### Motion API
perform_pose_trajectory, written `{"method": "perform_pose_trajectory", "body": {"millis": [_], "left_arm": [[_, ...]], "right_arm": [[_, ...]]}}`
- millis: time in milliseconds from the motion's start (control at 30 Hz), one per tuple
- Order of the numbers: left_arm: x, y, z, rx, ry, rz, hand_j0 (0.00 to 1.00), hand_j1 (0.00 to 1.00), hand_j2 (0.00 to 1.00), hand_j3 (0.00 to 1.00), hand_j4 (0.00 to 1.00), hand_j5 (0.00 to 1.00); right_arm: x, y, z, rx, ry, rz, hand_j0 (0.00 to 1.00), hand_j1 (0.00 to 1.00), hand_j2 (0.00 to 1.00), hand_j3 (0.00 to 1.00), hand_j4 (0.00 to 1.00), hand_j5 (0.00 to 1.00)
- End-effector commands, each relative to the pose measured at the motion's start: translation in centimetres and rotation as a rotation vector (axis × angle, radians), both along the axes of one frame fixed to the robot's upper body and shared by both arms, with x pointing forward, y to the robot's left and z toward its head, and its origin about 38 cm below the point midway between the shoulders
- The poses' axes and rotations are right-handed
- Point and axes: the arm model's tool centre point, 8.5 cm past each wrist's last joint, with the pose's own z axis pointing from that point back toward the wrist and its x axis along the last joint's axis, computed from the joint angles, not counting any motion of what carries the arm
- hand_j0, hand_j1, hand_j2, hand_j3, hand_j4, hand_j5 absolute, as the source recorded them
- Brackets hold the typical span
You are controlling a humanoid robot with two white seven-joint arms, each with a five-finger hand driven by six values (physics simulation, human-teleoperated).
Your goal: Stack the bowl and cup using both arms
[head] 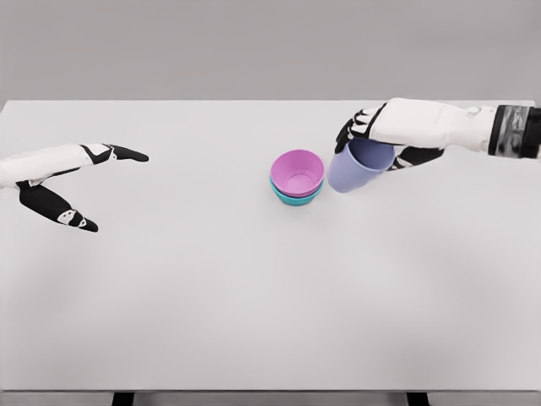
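Right hand fingers clamped on unlabelled lilac cup beside pink-on-teal bowls; left hand fingers apart.

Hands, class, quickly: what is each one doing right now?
Left hand: open, fingers spread, holding nothing.
Right hand: closed around the lavender cup, tilted beside the pink bowl.

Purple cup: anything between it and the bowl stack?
Nothing visible. The right hand holds the purple cup tilted, just right of the pink bowl, which is nested in the teal bowl. The pink bowl looks empty. The left hand is open, far left.
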Motion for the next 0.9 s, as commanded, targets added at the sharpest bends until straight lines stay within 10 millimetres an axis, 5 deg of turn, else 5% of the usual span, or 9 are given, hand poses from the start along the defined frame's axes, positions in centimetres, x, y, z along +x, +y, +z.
{"method": "perform_pose_trajectory", "body": {"millis": [0,333,867], "left_arm": [[0.0,0.0,0.1,-0.007,0.002,0.004,1.0,1.0,1.0,1.0,1.0,1.0],[0.0,0.0,0.1,-0.007,0.002,0.004,1.0,1.0,1.0,1.0,1.0,1.0],[0.0,0.0,0.1,-0.008,0.002,0.003,1.0,1.0,1.0,1.0,1.0,1.0]], "right_arm": [[0.3,1.0,-0.3,0.027,0.007,0.011,0.54,0.54,0.54,0.54,0.54,0.54],[1.7,4.4,1.4,0.091,-0.024,0.055,0.54,0.54,0.54,0.54,0.54,0.54],[4.7,6.0,-1.7,0.07,0.031,-0.006,0.55,0.55,0.55,0.55,0.55,0.55]]}}
